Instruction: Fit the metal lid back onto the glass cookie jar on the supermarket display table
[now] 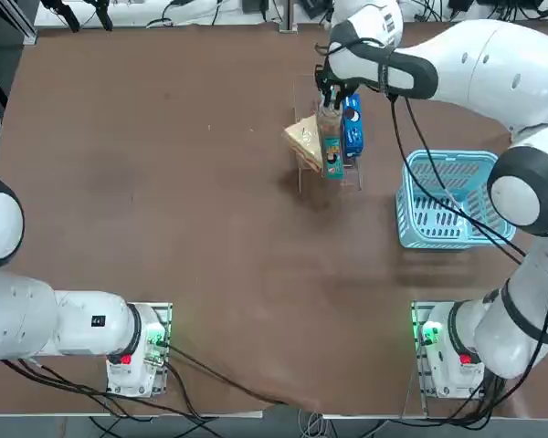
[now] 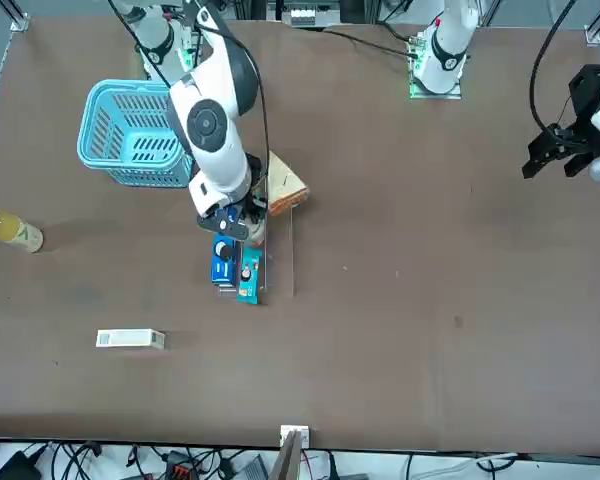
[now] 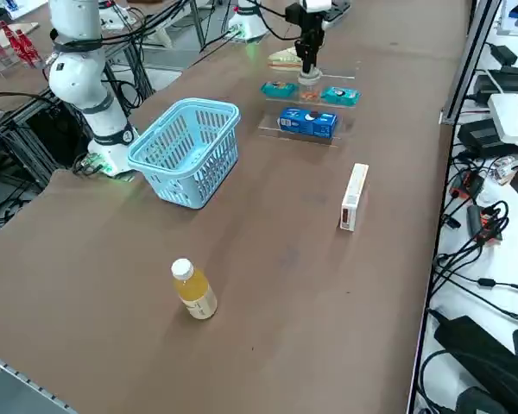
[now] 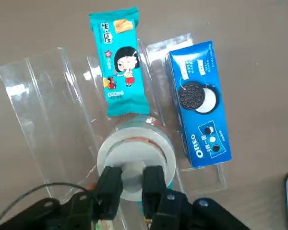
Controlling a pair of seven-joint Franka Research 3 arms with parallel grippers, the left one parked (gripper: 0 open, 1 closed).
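Lid directly above jar
The right fingers [image 4: 154, 184] are pinching the metal lid [image 4: 134, 154] by its knob, over the glass jar [image 3: 309, 87].

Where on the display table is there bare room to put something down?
Bare tabletop: between the white box and the yellow bottle, and between the bottle and the blue basket. Crowded: the clear tray, with the teal packet, the Oreo box and the jar under the right end effector.
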